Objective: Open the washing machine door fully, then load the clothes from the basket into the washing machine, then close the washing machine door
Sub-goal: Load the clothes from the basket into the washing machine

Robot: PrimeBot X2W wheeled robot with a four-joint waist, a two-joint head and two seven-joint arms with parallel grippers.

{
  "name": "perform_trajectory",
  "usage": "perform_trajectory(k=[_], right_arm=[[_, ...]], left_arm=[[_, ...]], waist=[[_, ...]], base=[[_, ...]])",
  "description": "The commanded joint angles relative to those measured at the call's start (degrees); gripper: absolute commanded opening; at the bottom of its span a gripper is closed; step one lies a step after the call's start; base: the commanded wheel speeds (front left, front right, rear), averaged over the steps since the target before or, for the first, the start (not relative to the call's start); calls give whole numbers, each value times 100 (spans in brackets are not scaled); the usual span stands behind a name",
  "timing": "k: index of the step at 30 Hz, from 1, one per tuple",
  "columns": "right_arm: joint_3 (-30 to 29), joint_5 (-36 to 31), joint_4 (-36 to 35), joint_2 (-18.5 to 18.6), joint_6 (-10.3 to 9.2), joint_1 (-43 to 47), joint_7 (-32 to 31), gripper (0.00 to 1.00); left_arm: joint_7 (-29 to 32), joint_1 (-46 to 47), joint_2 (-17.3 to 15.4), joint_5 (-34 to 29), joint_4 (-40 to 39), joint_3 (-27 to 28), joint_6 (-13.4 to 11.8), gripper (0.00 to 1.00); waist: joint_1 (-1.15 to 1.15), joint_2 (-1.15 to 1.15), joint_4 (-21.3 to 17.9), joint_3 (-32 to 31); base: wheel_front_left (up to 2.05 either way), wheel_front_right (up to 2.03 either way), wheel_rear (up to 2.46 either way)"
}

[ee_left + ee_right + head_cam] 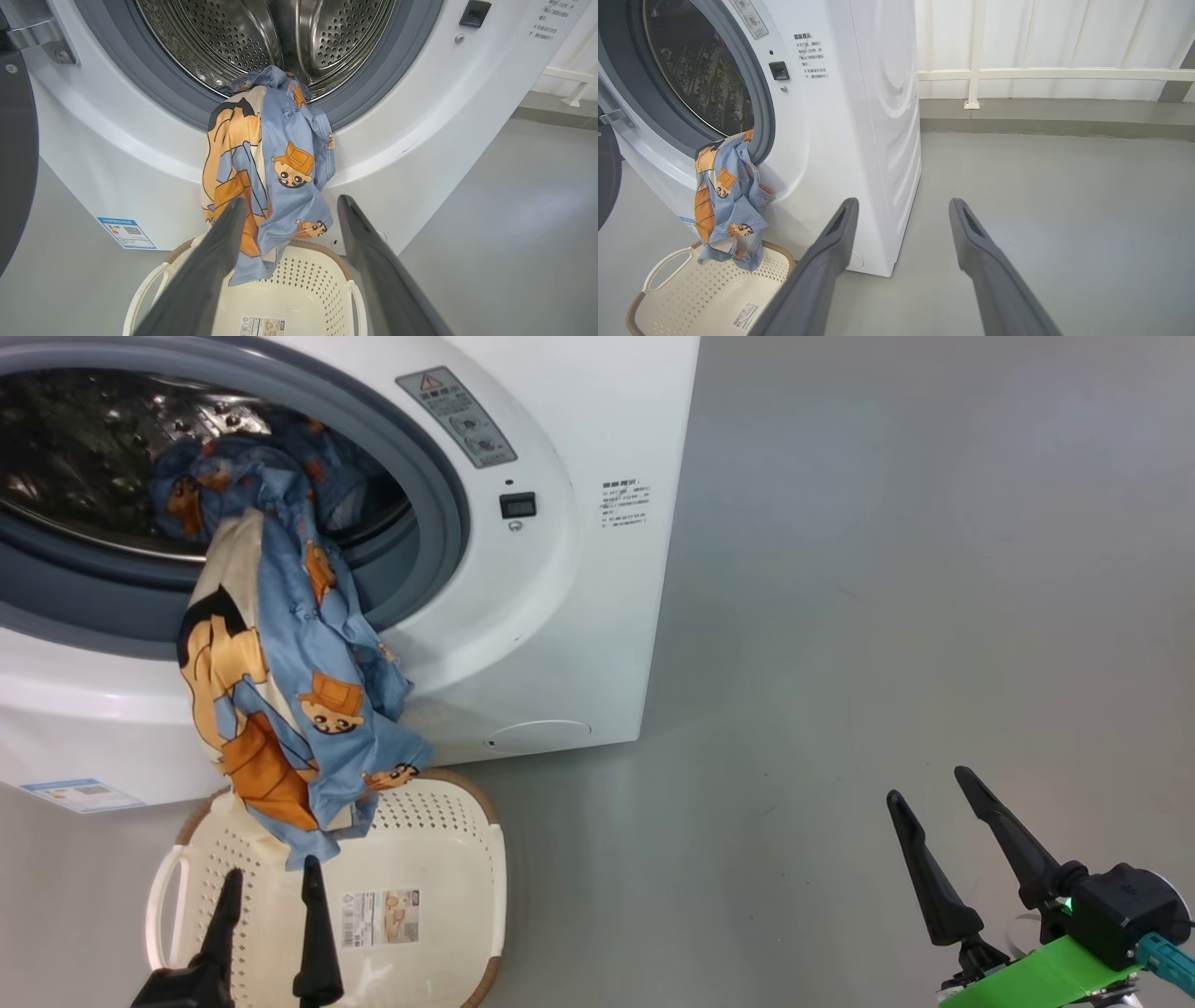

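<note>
- The head view looks down on the white washing machine [560, 616]. The clothes [280, 691], light blue fabric printed with orange cartoon figures, spill out of its mouth. One end lies inside the drum; the rest hangs over the grey rubber gasket [439, 504] and down the front. The hem dips into the basket [439, 859] on the grey floor [840, 616].
- The left wrist view looks up into the perforated steel drum [261, 37]. At its left edge are a metal hinge [37, 39] and the dark washing machine door [16, 154], swung open. A blue energy sticker [126, 232] sits low on the front.
- The right wrist view takes in the machine's side panel and a white railing [1017, 73] behind.
- The left gripper [272, 868] is spread wide over the basket and grips nothing. Its fingers flank the hanging hem; contact cannot be told.
- The right gripper [928, 784] is also spread and empty, over bare floor, well apart from the machine.
- The basket is cream perforated plastic with a brown woven-look rim, loop handles and a label [378, 917] on its bottom.
</note>
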State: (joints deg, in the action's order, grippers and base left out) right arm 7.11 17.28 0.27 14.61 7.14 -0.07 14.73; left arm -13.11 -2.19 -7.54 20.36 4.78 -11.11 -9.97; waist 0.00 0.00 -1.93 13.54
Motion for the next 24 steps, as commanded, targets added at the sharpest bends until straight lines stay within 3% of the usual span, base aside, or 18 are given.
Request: perform_trajectory(k=[1,12,24], right_arm=[[152,-14,-151,91,35,-84,27,100],[210,9,-223,105,35,-281,27,100],[201,82,-366,123,35,-586,27,100]], left_arm=[[1,132,-61,36,-49,160,35,100],[12,640,-6,265,620,119,280,100],[-109,2082,57,456,2155,207,637,100]], waist=[[0,0,5,41],[0,0,13,368],[0,0,-91,1178]], base=[[0,0,0],[0,0,0],[0,0,0]])
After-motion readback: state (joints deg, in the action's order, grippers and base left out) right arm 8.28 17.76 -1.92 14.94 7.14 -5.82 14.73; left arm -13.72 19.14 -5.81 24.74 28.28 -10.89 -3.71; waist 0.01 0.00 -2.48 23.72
